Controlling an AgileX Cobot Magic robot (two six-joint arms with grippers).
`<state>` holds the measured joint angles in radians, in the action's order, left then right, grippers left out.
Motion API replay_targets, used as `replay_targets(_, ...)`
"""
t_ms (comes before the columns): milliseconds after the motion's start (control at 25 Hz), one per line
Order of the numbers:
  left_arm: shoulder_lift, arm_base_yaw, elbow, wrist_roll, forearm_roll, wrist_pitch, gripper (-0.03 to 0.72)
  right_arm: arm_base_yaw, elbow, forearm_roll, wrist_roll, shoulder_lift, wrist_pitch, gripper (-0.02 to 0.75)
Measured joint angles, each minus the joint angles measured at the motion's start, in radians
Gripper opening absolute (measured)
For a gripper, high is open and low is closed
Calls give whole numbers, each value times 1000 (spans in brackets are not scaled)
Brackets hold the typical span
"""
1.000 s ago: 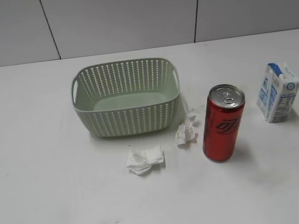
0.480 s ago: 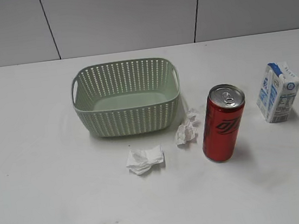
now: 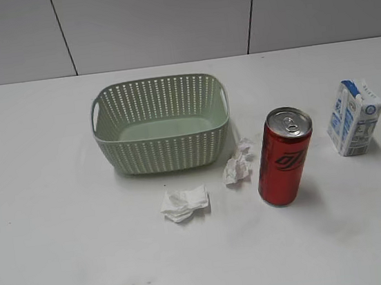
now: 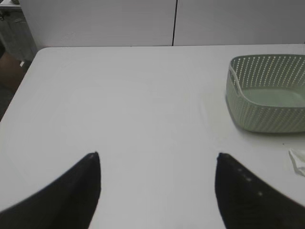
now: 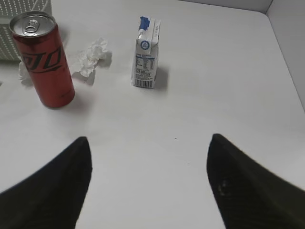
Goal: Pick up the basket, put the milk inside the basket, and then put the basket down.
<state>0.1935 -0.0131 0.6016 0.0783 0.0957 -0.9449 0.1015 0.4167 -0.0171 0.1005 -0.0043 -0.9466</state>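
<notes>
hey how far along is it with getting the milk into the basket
Nothing looks done yet. The basket sits empty on the table; the milk stands apart, right of the red can. In hand: nothing; left gripper and right gripper are open. All steps remain.

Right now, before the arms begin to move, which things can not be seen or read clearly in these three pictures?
- Milk: print too small to read in the exterior and right wrist views.
- Basket: right part cut off by the edge of the left wrist view; only a corner shows in the right wrist view.
- Left claw and right claw: only dark finger tips show; both arms are absent from the exterior view.
- Red can: hides part of a crumpled tissue.
</notes>
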Motion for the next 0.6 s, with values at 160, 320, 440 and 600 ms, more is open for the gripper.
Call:
replay_targets(160, 162, 0, 64, 0, 5, 28, 570, 0, 0, 0, 0, 0, 0, 590)
replay_targets(320, 356, 0, 139, 0, 6, 37, 570, 0, 0, -3, 0, 0, 0, 590)
replay_targets(440, 499, 0, 203, 0, 24, 42, 570, 0, 0, -3, 0, 0, 0, 590)
replay_targets(600, 680, -24, 310, 1, 34, 42, 570, 0, 0, -3, -1, 0, 0, 590)
